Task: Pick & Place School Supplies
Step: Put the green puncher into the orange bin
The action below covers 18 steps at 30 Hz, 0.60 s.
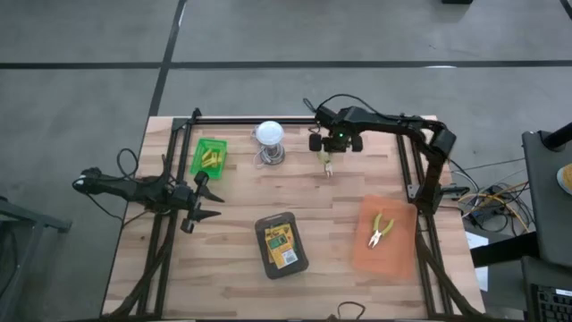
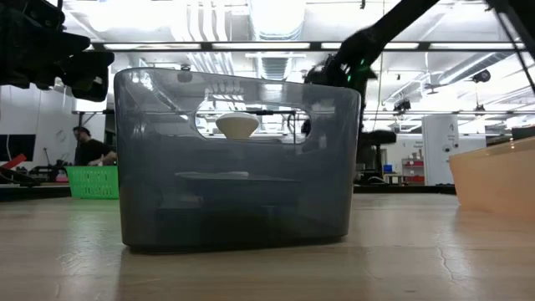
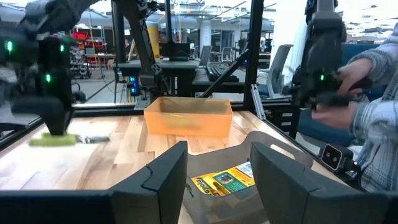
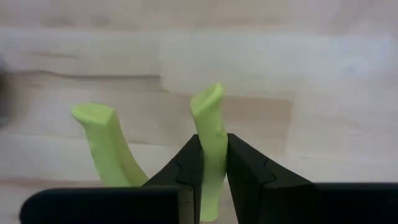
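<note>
Upper centre of the high view: the right pincer (image 4: 213, 180) is clamped on one yellow-green plastic tool handle (image 4: 211, 137) just above the wooden desk (image 1: 232, 277). The left pincer (image 3: 217, 180) hangs half-open at left. The green-and-yellow crayon box (image 1: 281, 246) lies in the dark grey bin (image 1: 264, 262), lower centre.

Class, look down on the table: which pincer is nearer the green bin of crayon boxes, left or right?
Left. The left pincer hovers just beside the green bin, toward the table's front. The right pincer is across the table, beyond the white bulb, shut on a yellow-green handle.

two arms (image 1: 134, 188), three bins (image 1: 208, 156)
</note>
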{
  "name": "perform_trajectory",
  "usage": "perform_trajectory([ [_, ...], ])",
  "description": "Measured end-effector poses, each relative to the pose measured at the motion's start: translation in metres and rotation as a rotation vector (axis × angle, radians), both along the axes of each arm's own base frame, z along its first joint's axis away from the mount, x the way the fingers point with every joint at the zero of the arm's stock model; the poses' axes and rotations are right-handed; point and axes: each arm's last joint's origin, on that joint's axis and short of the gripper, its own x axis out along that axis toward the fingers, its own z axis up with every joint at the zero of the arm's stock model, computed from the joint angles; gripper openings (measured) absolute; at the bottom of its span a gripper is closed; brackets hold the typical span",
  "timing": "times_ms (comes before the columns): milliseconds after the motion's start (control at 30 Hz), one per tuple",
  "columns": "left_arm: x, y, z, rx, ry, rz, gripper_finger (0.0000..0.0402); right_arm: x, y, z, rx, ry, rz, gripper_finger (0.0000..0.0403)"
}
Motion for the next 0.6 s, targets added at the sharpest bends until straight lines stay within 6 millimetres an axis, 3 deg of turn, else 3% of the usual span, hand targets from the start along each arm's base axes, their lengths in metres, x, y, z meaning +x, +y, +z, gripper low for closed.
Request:
perform_trajectory([
  [300, 0.0, 0.0, 0.0, 0.0, 0.0, 0.0, 0.0181, -0.035, 0.019, 0.088, -0.213, -0.134, -0.025, 0.0052],
  [467, 0.0, 0.0, 0.0, 0.0, 0.0, 0.0, 0.0181, -0.06, 0.041, 0.136, -0.322, -0.262, -0.003, 0.0054],
  [600, 0.0, 0.0, 0.0, 0.0, 0.0, 0.0, 0.0181, -0.081, 0.063, 0.163, -0.405, -0.341, 0.012, 0.0054],
])
